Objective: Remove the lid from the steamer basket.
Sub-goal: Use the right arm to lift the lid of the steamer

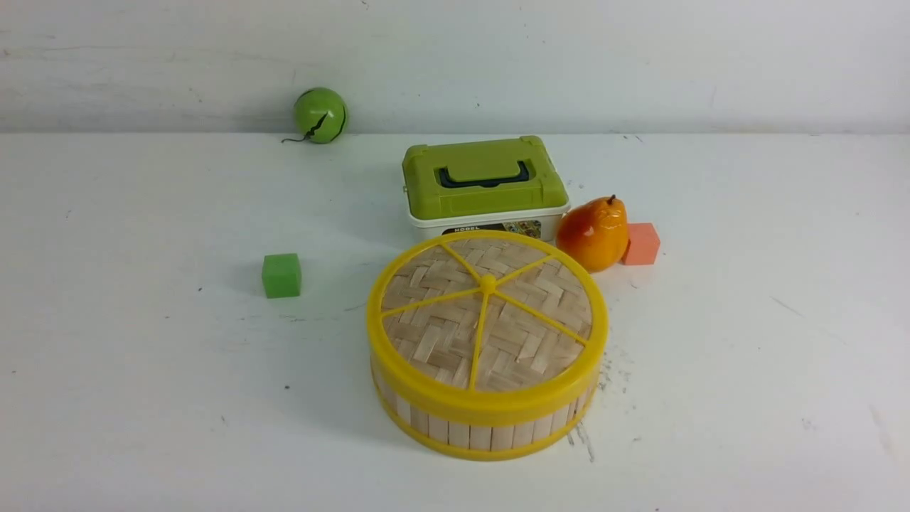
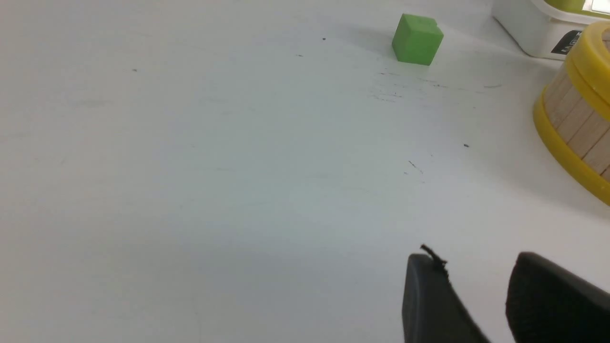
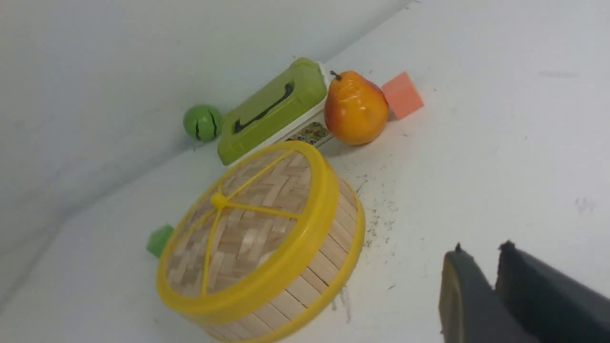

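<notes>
A white table [image 1: 142, 391] seen from the robot's side, with a round bamboo steamer basket [image 1: 483, 432] standing near its middle. The lid [image 1: 498, 334], a woven bamboo disc with a yellow rim and yellow spokes meeting at a small hub, sits flat and fully seated on the basket, so it has not yet been removed. Just behind the basket is a white box with a green top [image 1: 485, 178]; behind the basket to the right a pear [image 1: 594, 233] leans against a pink cube [image 1: 642, 244]. A green cube [image 1: 281, 275] lies left of the basket, and a green ball [image 1: 320, 115] rests far behind it by the wall. Neither arm appears in the front view. The left gripper [image 2: 476, 267] hangs low, left of the basket, fingers slightly parted and empty. The right gripper [image 3: 482, 255], right of the basket, looks pressed together and empty. Both are clear of the basket, leaving the hub and rim free to grasp.
</notes>
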